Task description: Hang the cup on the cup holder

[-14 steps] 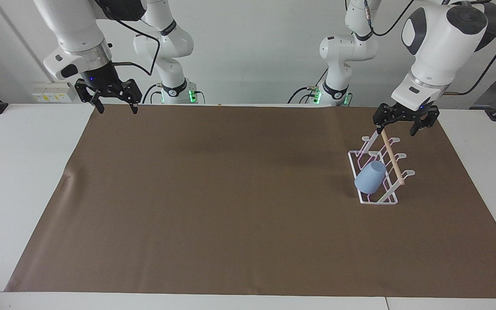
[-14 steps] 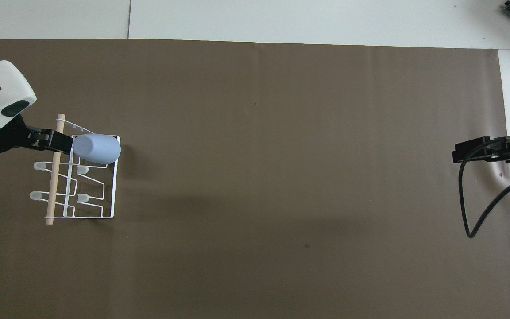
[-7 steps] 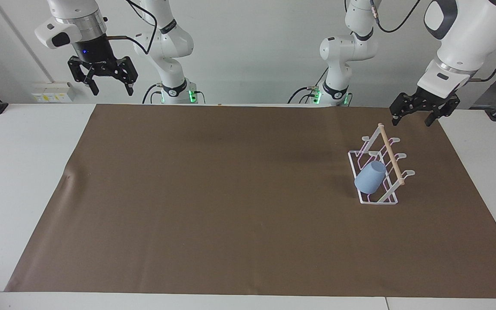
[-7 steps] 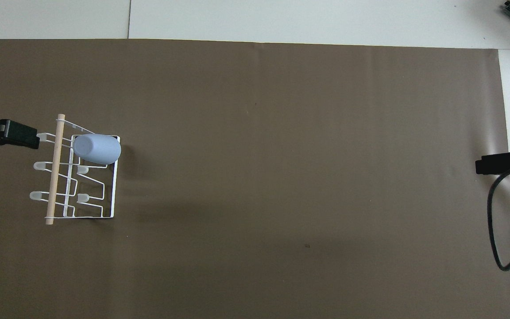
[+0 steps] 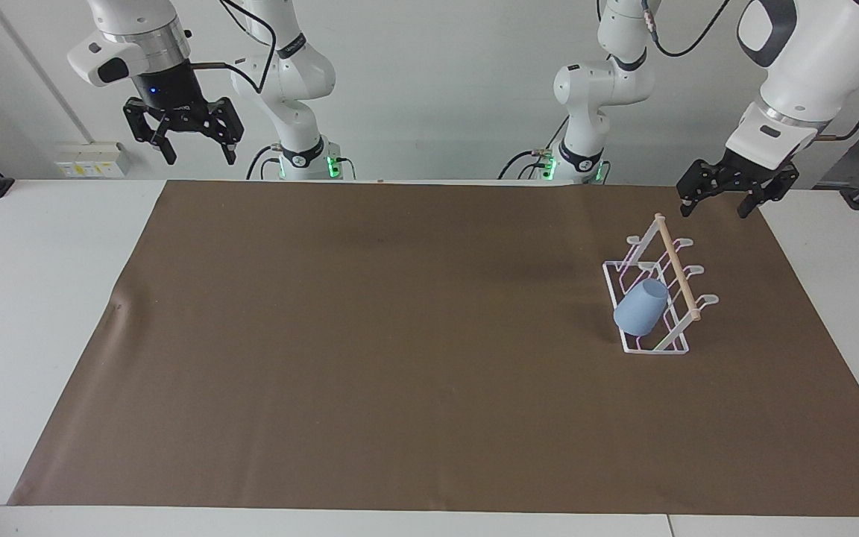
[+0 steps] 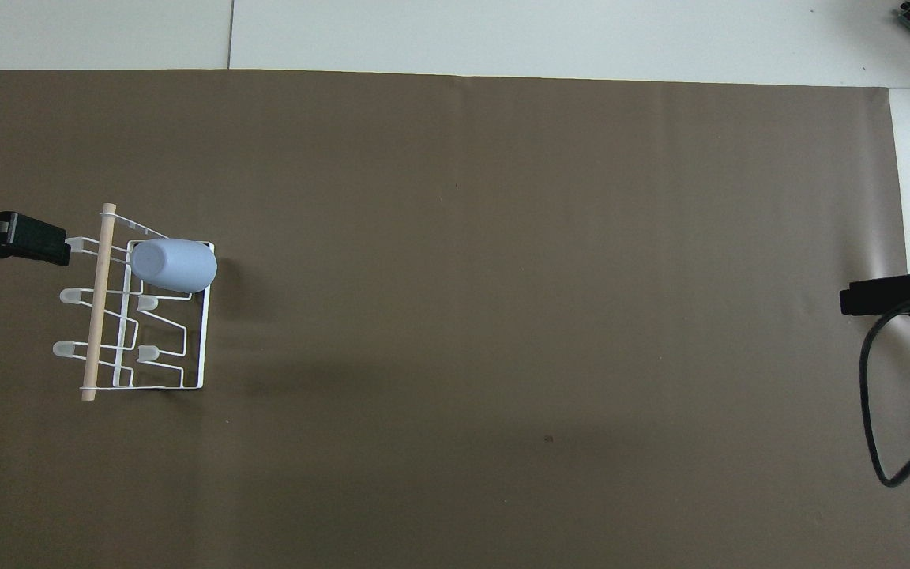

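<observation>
The light-blue cup (image 5: pixel 640 306) (image 6: pixel 174 265) hangs mouth-down and tilted on a prong of the white wire cup holder (image 5: pixel 669 347) (image 6: pixel 203 340), at the end of the rack farthest from the robots. The rack stands on the brown mat toward the left arm's end of the table, with a pale wooden dowel (image 5: pixel 677 265) across its top. My left gripper (image 5: pixel 719 201) (image 6: pixel 24 238) hangs open and empty in the air, off the rack's end. My right gripper (image 5: pixel 194 147) (image 6: pixel 878 292) is raised, open and empty, at the right arm's end of the table.
A brown mat (image 5: pixel 370 358) (image 6: pixel 502 316) covers most of the white table (image 5: pixel 34 298). A black cable (image 6: pixel 874 411) loops down from the right arm over the mat's edge.
The left gripper has risen from well above the rack and drawn away from the hung cup toward the table's end. The right gripper has risen. Both have barely moved in the last half second.
</observation>
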